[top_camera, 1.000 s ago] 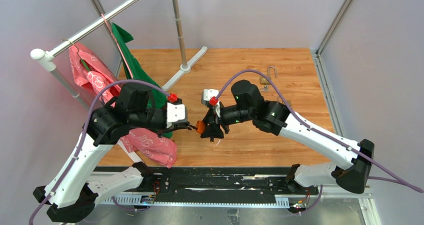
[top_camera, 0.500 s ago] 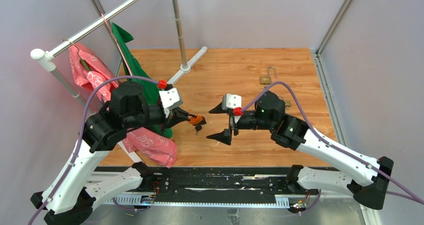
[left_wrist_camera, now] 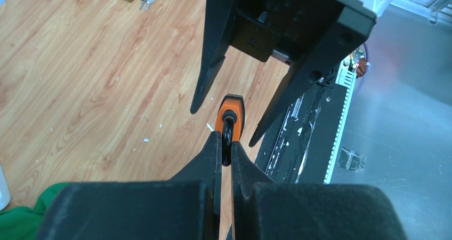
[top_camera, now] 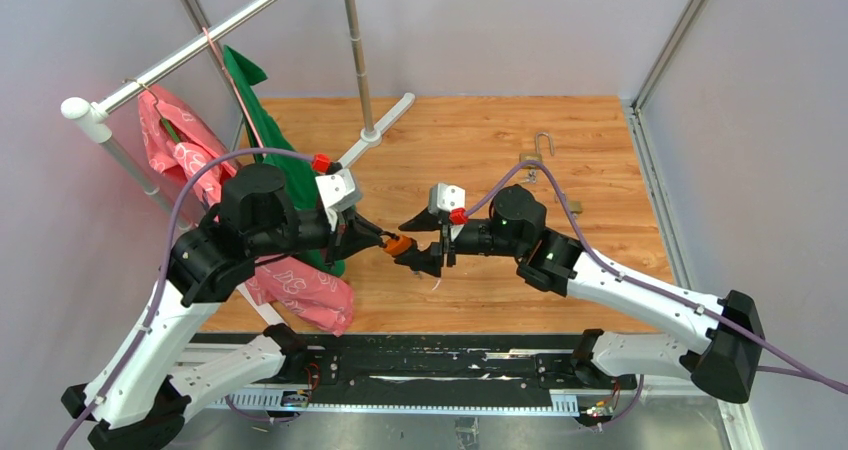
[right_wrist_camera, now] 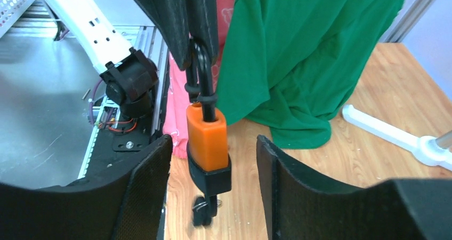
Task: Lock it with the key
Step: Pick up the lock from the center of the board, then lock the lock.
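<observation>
Right gripper (top_camera: pixel 414 242) has swung back in, its spread fingers now flanking the orange plastic-bodied padlock (top_camera: pixel 400 245) held above the wooden table (top_camera: pixel 500 130). From the left wrist, the left gripper (left_wrist_camera: pixel 225 142) is clamped tight on the black shackle (left_wrist_camera: pixel 228 125). From the right wrist, a small dark key (right_wrist_camera: pixel 202 212) hangs at the padlock's base, with green cloth (right_wrist_camera: pixel 298 53) behind.

Left gripper (left_wrist_camera: pixel 224 142) tight, right gripper (right_wrist_camera: pixel 213 144) wide.

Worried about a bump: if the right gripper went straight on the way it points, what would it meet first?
The orange padlock, hanging between its open fingers from the left gripper; that gripper's tips come right behind it, though depth is unclear.
</observation>
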`<state>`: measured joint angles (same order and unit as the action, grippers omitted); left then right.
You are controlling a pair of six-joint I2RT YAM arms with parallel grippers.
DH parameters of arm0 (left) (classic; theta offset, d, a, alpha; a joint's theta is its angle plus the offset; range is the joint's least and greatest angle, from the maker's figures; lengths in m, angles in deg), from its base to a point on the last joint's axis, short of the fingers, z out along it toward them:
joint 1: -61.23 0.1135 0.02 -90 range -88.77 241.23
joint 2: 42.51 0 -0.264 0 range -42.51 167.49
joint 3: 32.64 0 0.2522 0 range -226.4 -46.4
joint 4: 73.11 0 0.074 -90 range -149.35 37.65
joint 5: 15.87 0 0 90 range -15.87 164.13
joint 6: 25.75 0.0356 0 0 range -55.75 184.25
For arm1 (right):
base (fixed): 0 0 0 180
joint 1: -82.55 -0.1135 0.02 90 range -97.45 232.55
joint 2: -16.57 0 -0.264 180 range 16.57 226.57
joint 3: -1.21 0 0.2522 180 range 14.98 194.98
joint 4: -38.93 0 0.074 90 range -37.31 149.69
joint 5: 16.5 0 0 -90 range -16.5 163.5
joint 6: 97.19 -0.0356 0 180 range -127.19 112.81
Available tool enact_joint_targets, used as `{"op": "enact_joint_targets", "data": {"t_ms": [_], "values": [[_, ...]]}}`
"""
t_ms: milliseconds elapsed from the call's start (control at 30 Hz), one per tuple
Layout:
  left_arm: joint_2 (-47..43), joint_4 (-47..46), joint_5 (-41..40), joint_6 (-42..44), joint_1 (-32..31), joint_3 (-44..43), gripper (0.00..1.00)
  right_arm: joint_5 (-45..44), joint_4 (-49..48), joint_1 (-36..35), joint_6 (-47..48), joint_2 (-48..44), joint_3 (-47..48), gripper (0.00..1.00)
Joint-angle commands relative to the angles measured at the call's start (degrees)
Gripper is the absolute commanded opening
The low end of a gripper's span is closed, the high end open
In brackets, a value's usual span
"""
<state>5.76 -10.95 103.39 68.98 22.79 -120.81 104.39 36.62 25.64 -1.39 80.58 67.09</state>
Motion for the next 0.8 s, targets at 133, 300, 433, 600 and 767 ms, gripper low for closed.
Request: {"op": "enact_joint_targets", "data": {"t_ms": [133,300,433,600,767], "values": [[-2.4,-3.7,1.5,1.9,-0.3,0.3,0.00,4.7,5.4,0.4,3.0,1.4,2.5,0.40],[-2.4,-3.6,1.9,2.5,-0.3,0.7,0.00,5.7,8.0,0.4,3.9,2.1,3.8,0.11],[-2.4,-3.6,2.2,2.7,-0.3,1.2,0.00,6.2,8.2,0.4,3.2,2.3,4.4,0.00],[-2.9,-3.7,2.1,5.8,-0.3,4.5,0.00,11.3,0.4,0.4,-3.3,2.5,4.7,0.00],[-1.7,-3.7,2.2,6.2,-0.3,4.6,0.00,13.0,-4.1,0.4,-7.5,1.7,5.1,0.00]]}}
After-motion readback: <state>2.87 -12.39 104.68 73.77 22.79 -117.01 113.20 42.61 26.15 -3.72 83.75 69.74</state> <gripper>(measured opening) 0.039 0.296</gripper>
